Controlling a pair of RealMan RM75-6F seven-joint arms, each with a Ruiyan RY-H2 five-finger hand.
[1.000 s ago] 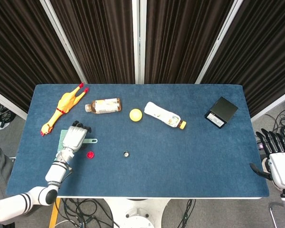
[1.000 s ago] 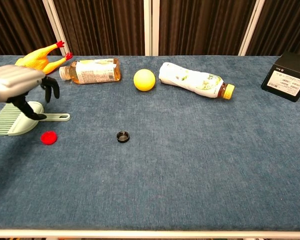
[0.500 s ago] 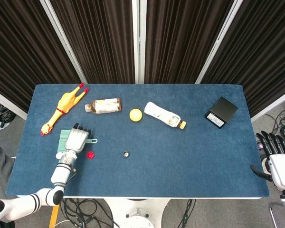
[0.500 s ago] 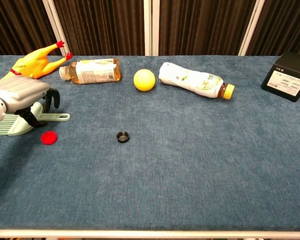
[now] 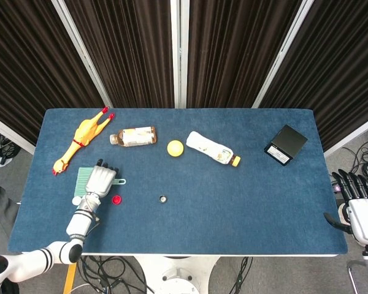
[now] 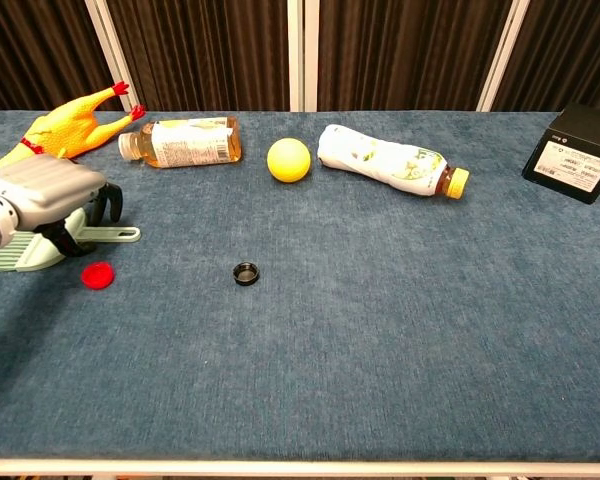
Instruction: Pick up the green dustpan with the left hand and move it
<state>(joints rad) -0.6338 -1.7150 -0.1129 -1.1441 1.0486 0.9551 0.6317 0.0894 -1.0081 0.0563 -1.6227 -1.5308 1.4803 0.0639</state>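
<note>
Green dustpan (image 6: pixel 25 248) lies flat on the table at the frame's left edge, unlifted. Left hand (image 6: pixel 50 195) sits over it, fingers curled down around its handle; whether they grip firmly I cannot tell. Lifting and moving remain.

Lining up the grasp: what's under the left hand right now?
The green dustpan lies under the left hand; its ribbed end and handtip stick out. The hand covers its middle, so finger contact can't be seen.
</note>
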